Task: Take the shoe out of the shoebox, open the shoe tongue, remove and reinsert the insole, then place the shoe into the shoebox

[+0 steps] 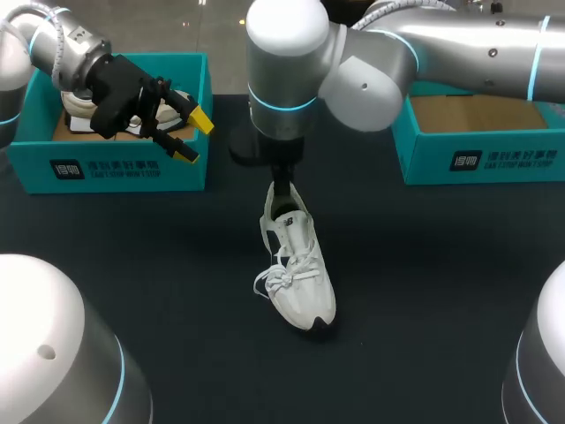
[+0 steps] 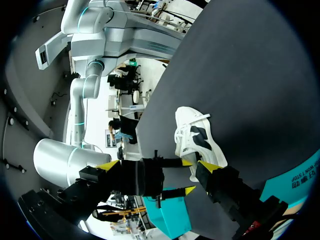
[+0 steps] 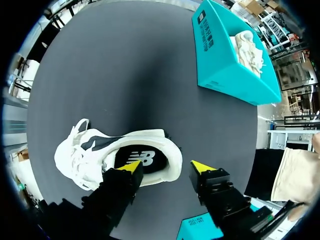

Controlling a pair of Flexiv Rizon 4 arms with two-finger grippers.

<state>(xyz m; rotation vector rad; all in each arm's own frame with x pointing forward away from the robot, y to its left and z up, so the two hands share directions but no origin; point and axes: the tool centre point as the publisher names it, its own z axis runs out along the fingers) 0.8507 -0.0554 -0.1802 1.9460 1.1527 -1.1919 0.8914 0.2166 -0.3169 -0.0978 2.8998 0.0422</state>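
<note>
Dark table (image 1: 424, 265) bears the shoe (image 1: 300, 274), heel partly hidden behind right arm (image 1: 282, 79).

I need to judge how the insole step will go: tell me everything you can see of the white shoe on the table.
The white shoe is a fabric-looking sneaker with a dark side logo, a dark insole showing in its opening and loose white laces trailing off one side. It rests on its sole in the middle of the dark table. The right gripper hangs open over its heel; contact is unclear.
</note>
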